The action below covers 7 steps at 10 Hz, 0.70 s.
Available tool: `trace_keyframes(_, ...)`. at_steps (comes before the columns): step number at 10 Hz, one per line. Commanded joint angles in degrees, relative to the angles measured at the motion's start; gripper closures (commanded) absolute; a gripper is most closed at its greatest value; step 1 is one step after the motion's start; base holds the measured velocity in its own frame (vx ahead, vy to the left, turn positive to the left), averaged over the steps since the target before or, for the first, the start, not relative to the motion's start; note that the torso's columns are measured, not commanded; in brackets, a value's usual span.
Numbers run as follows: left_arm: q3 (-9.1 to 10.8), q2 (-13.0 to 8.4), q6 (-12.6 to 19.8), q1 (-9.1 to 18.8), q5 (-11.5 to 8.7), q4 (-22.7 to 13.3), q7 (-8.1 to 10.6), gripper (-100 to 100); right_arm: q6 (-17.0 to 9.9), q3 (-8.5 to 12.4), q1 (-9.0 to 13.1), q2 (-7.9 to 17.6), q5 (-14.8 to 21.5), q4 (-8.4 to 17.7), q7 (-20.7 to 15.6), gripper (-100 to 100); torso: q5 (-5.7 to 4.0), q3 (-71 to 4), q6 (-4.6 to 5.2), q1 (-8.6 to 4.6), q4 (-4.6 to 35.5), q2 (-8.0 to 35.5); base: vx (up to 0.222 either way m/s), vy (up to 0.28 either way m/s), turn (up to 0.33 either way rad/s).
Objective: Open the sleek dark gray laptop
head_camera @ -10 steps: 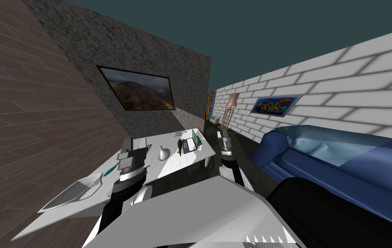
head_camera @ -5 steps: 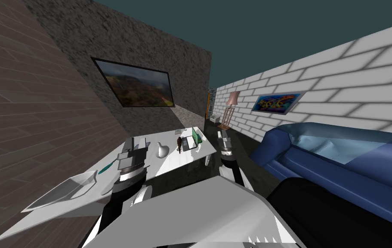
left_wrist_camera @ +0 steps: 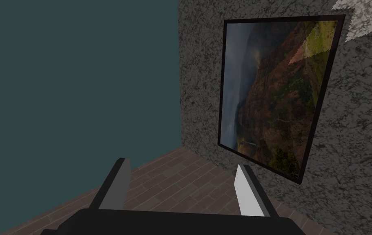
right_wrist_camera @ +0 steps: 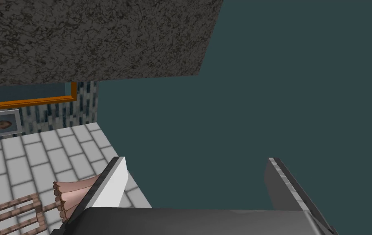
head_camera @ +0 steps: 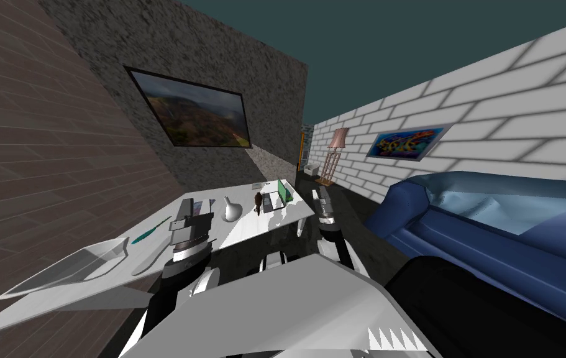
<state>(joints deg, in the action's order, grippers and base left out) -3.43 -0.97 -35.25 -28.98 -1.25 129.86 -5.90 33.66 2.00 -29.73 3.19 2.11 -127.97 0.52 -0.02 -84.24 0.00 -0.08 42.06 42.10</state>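
The left gripper is held open by the white worktop. At its far end the small dark grey laptop, hard to make out, is seen with its lid raised. The right gripper is likewise spread open. Since the earlier frame, the whole view has been shifted by the camera's own move.

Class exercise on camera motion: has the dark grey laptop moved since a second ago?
No. The dark grey laptop keeps its place beside the small brown figurine on the white table; only my view shifted.

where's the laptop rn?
Head view: laptop at the far end of the white table, just right of a small brown figurine; white vase further left.
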Motion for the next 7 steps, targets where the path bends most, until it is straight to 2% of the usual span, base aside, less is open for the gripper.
trace_keyframes(1,0.00,0.00,0.00,0.00,0.00,0.00,0.00,0,-0.44,0.75,1.64,2.64,1.99,1.23,-3.98,-100,0.00,-0.27,0.00,-0.02,0.16,0.11,-0.008,-0.066,0.060)
trace_keyframes(5,0.00,0.00,0.00,0.00,0.00,0.00,0.00,0,-1.07,1.75,4.10,4.81,5.40,3.37,-10.06,-100,0.04,-0.33,0.01,0.16,0.23,0.18,-0.012,-0.051,0.053)
trace_keyframes(6,0.00,0.00,0.00,0.00,0.00,0.00,0.00,0,-1.07,1.75,4.10,4.81,5.40,3.37,-10.30,-100,0.05,-0.33,0.00,0.17,0.22,0.17,-0.004,-0.025,0.033)
trace_keyframes(7,0.00,0.00,0.00,0.00,0.00,0.00,0.00,0,-1.32,2.12,5.06,5.42,6.75,4.23,-12.64,-100,0.04,-0.34,0.01,0.15,0.22,0.16,-0.008,-0.036,0.055)
